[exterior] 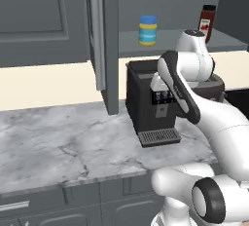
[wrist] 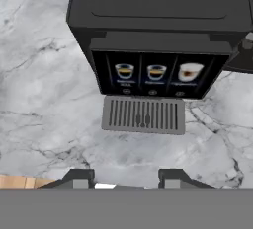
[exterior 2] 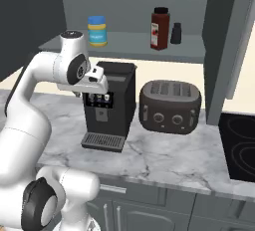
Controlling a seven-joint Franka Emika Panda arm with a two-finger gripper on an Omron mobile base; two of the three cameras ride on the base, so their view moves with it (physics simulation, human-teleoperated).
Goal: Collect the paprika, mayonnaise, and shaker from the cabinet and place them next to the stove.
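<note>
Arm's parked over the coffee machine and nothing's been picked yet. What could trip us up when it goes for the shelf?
The shaker stands close beside the paprika, so grabbing either may topple the other. The coffee machine and toaster sit right under the cabinet shelf, so a low swing could clip them.

The white arm [exterior: 214,122] rose from its base at the lower right of the left base view and the lower left of the right base view. Its lower link climbed steeply, then bent at a dark-jointed elbow [exterior 2: 74,68] held high. From there the forearm [exterior: 177,86] folded back down and forward, so the wrist sat below the elbow. The hand pointed downward and slightly ahead. In the hand view the gripper [wrist: 121,181] showed its two dark fingers [wrist: 79,177] at the bottom edge, standing level with each other and apart by a moderate gap. The fingers stood open and held nothing between them.
</note>
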